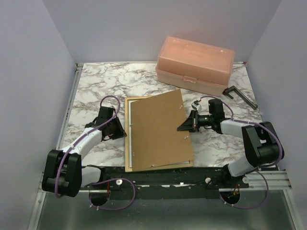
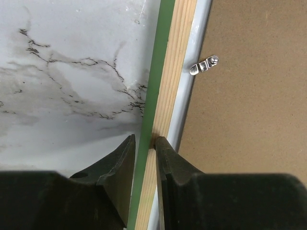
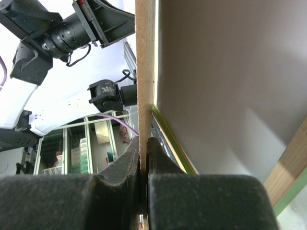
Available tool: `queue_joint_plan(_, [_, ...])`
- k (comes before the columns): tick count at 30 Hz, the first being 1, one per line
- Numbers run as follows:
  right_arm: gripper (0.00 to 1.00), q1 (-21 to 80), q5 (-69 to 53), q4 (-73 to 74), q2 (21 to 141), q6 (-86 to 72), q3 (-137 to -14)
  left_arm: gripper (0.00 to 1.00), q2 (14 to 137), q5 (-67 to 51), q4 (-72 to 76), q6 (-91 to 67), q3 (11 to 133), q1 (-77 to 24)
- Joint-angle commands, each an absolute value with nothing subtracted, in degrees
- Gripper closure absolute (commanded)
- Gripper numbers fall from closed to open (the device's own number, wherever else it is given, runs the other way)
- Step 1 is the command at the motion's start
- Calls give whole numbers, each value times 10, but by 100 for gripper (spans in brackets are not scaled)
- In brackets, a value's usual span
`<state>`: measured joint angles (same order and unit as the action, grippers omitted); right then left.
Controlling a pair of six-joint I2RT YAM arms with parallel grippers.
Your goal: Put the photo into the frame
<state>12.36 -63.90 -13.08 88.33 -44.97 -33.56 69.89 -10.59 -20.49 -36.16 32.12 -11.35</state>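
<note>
The frame lies face down on the marble table, pale wood back up, with a green edge. My left gripper is part open astride its left rail, one finger on the green side, the other on the wood. The brown backing panel lies askew over the frame. My right gripper is shut on the panel's right edge and holds it tilted up. Under the panel a plain whitish sheet, seemingly the photo's reverse, lies in the frame; a white strip shows beside the rail.
A peach plastic box stands at the back right. A dark L-shaped tool lies right of it near the table edge. A small metal clip sits on the panel. Walls enclose the table on three sides.
</note>
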Motion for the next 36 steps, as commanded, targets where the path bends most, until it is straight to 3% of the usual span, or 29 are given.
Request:
queue_joint_plan(1, [99, 130, -652, -170, 881, -442, -354, 76, 713, -91, -206, -346, 329, -112])
queue_joint_plan(36, [99, 143, -599, -201, 943, -411, -326, 76, 715, -91, -201, -338, 332, -112])
